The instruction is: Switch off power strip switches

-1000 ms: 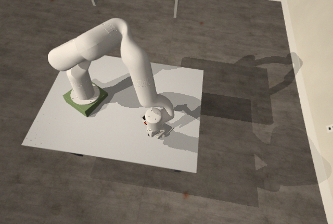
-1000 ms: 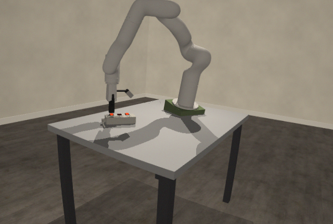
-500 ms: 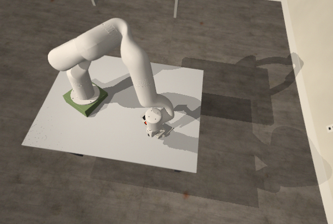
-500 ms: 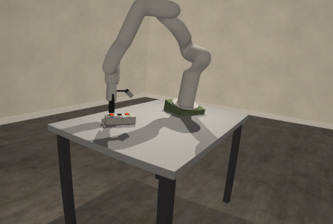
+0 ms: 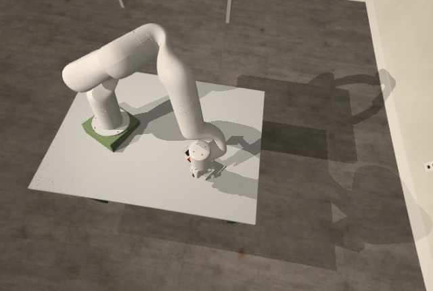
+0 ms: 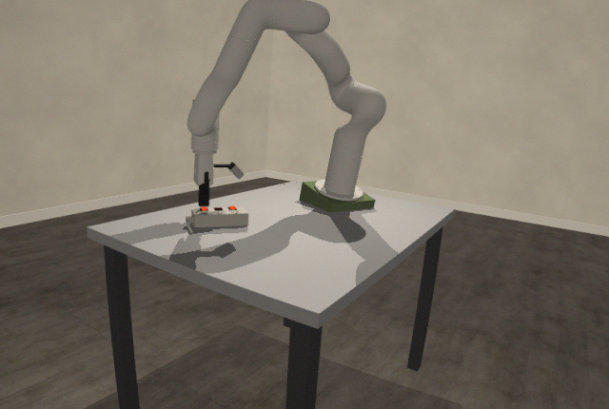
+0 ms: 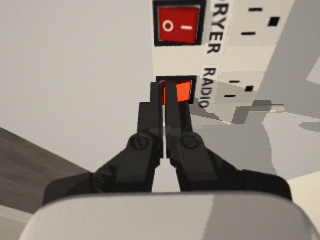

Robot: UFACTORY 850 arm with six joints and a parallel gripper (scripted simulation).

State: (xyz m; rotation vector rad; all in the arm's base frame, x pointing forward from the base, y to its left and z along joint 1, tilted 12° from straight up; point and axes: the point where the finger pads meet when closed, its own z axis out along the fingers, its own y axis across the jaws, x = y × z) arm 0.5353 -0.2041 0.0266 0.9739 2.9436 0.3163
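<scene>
Top view: the power strip (image 5: 210, 172) is seen lying on the table (image 5: 105, 176), far from the green base plate (image 5: 115, 142) and toward the table's opposite edge, mostly covered by the wrist above it.

Exterior view: the strip (image 6: 216, 218) is shown flat and right way up. The gripper (image 6: 203, 200) is pointed straight down onto the strip's end farthest from the base plate.

Wrist view: the fingers are pressed together with nothing between them. Their tips are set against the RADIO switch (image 7: 182, 91). The DRYER switch (image 7: 179, 26) is seen beyond it, untouched.
</scene>
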